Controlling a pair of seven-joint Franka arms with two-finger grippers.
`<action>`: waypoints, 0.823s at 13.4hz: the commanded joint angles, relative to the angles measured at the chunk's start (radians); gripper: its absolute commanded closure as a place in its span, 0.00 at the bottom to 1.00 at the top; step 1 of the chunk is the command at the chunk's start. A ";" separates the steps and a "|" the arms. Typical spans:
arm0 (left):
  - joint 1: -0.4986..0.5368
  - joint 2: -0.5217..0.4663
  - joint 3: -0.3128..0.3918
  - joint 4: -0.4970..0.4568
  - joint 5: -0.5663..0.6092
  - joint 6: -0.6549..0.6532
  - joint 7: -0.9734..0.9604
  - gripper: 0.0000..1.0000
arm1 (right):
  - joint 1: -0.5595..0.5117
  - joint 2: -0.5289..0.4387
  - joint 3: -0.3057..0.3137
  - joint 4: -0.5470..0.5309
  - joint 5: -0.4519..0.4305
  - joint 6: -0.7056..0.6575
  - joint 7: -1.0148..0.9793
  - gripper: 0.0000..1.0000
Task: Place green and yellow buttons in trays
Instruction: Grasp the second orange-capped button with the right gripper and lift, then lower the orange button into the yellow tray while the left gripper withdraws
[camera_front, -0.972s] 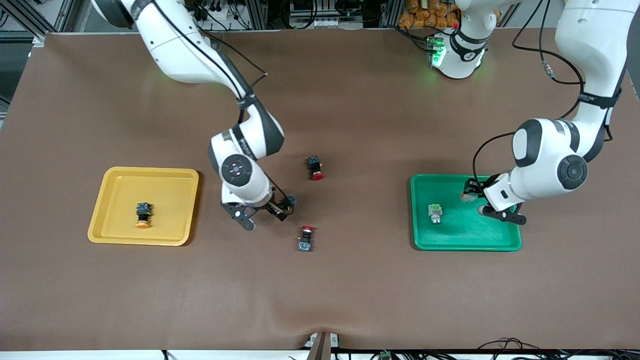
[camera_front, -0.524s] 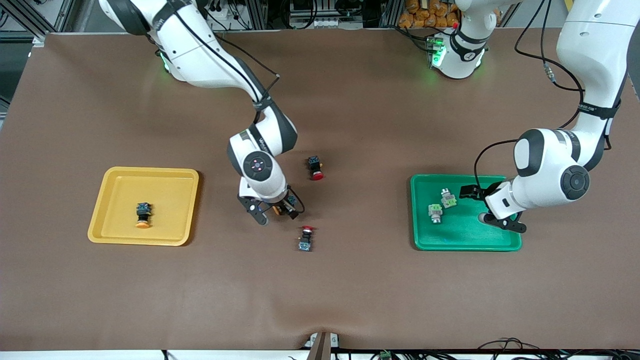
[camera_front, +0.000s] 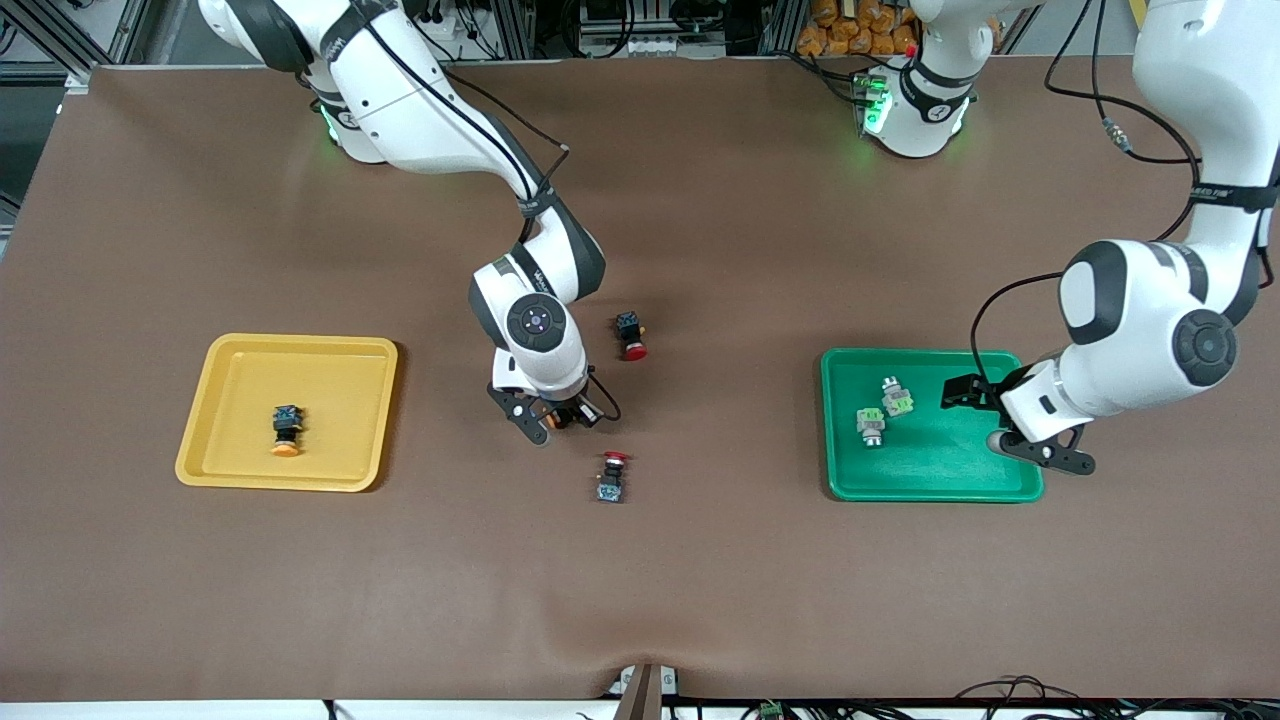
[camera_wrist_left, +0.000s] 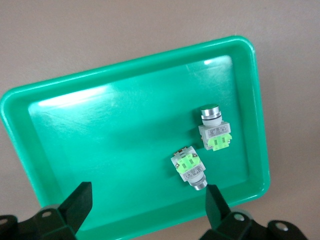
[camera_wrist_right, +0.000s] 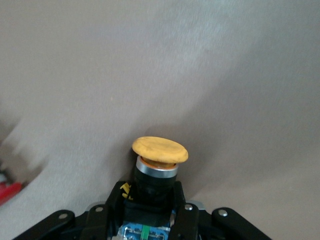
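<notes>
The green tray holds two green-capped buttons lying side by side, also seen as one green button and the other on the green tray's floor. My left gripper hangs open over the tray, holding nothing. The yellow tray holds one yellow-capped button. My right gripper is shut on the dark body of a second yellow button, low over the mat between the trays.
Two red-capped buttons lie on the brown mat near the right gripper, one farther from the front camera and one nearer. A red edge shows in the right wrist view.
The left gripper opened, left a second green button in the green tray and drew back toward the left arm's end. The right gripper shifted over the yellow button and shut on it.
</notes>
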 joint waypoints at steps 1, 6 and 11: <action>-0.001 -0.011 -0.005 0.067 0.001 -0.060 -0.005 0.00 | -0.067 -0.037 0.001 0.010 -0.019 -0.117 -0.154 0.76; -0.028 -0.031 -0.031 0.229 0.170 -0.228 -0.147 0.00 | -0.259 -0.154 -0.001 0.007 -0.020 -0.285 -0.626 0.75; -0.045 -0.051 -0.037 0.334 0.162 -0.371 -0.206 0.00 | -0.484 -0.203 -0.002 -0.005 -0.028 -0.334 -1.215 0.73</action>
